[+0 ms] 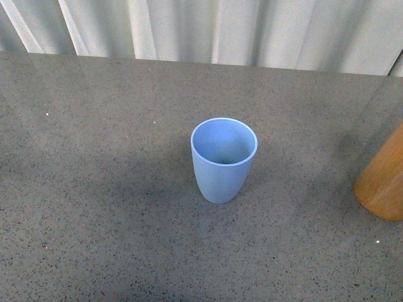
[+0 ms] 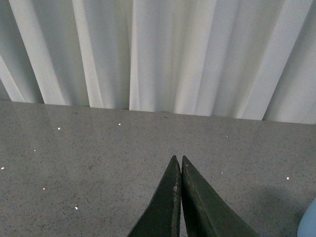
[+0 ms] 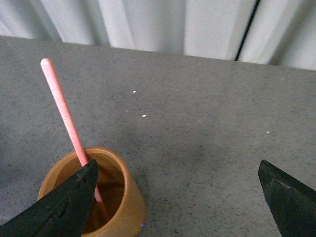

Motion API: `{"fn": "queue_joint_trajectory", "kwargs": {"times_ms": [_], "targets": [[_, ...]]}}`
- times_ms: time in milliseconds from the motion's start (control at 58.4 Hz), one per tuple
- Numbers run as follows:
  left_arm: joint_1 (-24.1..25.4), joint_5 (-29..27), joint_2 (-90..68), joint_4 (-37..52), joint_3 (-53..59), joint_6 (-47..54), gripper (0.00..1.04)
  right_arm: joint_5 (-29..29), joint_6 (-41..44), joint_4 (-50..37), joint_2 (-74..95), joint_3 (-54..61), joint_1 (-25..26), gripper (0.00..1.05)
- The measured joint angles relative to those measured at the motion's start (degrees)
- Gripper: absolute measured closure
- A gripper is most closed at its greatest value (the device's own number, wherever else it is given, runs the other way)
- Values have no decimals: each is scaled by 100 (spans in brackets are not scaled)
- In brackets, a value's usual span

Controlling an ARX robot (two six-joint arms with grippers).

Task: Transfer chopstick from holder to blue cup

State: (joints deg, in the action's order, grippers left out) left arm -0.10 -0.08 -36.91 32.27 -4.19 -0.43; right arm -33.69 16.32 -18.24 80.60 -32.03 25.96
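Start of the transfer, nothing grasped yet. The blue cup [image 1: 223, 160] stands upright and empty near the middle of the table [image 1: 94, 207], mouth up, so a stick can be dropped in from above. The holder [image 3: 126, 190] stands well apart from the cup, toward the table's right edge. The chopstick [image 3: 63, 109] is in the holder, lower end inside. It leans on the rim with its pinkish end raised clear, the part easiest to pinch. The right gripper [image 3: 177, 167] hangs just beside the holder. Its fingers [image 3: 64, 205] are spread wide and empty, and one of them overlaps the holder's rim in the wrist view. Judged, this is an approach to the stick. The left gripper [image 2: 177, 159] has its fingers pressed together on nothing. It points at the far edge below the curtain [image 2: 158, 54], apparently parked out of the way.
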Motion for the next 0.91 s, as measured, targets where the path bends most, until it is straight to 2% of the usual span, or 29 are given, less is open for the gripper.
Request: {"fn": "queue_joint_trajectory", "kwargs": {"times_ms": [257,394,753,907], "targets": [[0,4,669,-468,188,0,101,-63,256,-269,855,-402,-680,10],[0,-2,852,-407,313,4,101,-125,280,-354,1202,-680,-973,10],[0,7,1735,-1261,313,4,101,-133,247,-573,1843,-1073,-1690,10],[0,7,2081,-1591,313,4,101,-50,208,-616,1735,-1062,-1947,36]]}}
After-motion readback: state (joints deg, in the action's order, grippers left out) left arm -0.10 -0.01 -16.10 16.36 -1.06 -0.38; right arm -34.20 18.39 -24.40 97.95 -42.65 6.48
